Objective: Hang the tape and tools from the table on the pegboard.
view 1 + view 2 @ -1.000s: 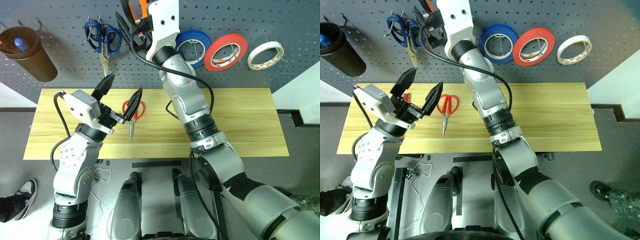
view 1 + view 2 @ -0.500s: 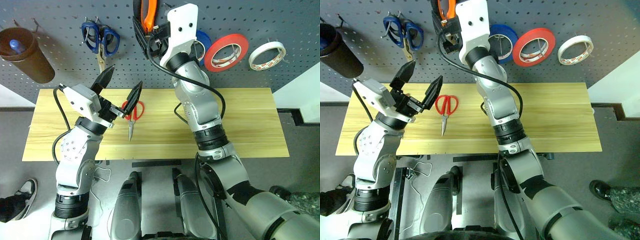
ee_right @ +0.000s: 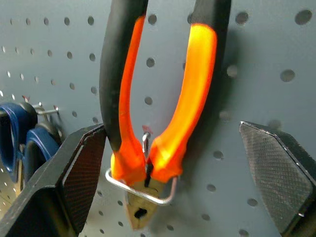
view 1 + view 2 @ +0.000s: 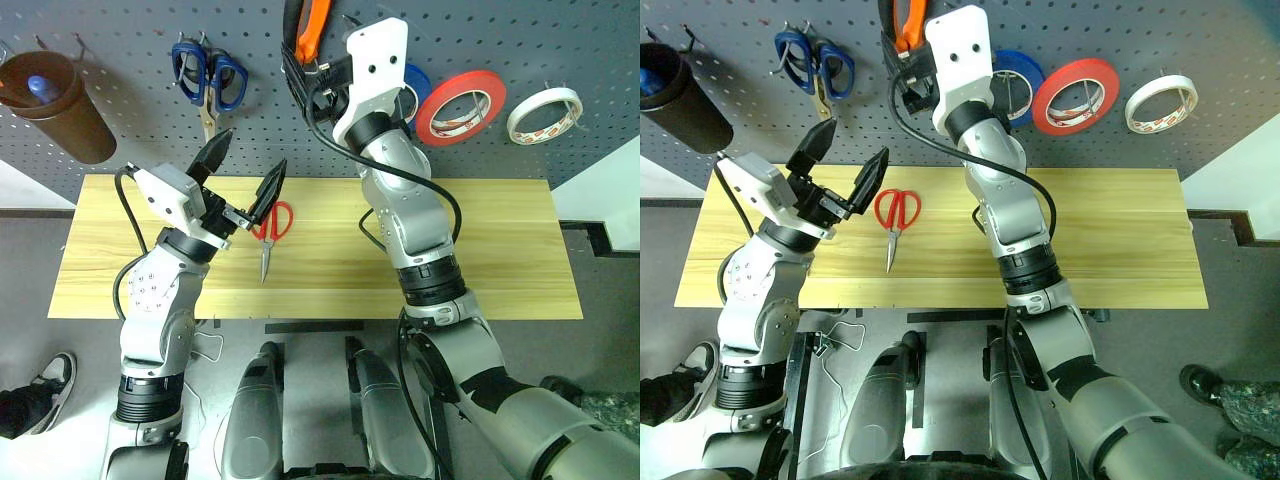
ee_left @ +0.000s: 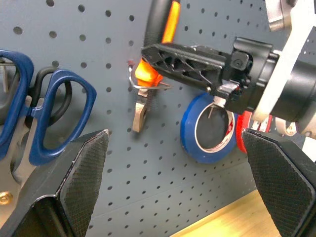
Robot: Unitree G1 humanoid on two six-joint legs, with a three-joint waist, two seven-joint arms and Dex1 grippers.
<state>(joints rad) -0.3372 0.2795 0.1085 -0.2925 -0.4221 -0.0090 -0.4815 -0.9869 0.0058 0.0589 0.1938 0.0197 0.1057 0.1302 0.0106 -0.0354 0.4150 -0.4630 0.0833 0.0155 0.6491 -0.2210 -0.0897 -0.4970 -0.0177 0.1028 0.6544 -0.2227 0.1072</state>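
Hold wide-open, empty left hand (image 4: 243,176) nearly still high above counter (image 4: 480,250), facing pegboard; withdraw open, seemingly empty right hand (image 3: 173,163) from hung pliers (image 3: 148,98).

Both arms raised, left gripper (image 4: 245,175) and right gripper (image 3: 177,168) wide apart.

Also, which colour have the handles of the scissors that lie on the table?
Red. The scissors on the table show best in the right eye view.

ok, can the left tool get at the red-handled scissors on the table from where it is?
Probably yes. The open left tool hovers well away from the red-handled scissors, which lie alone on the table; nothing sits between them.
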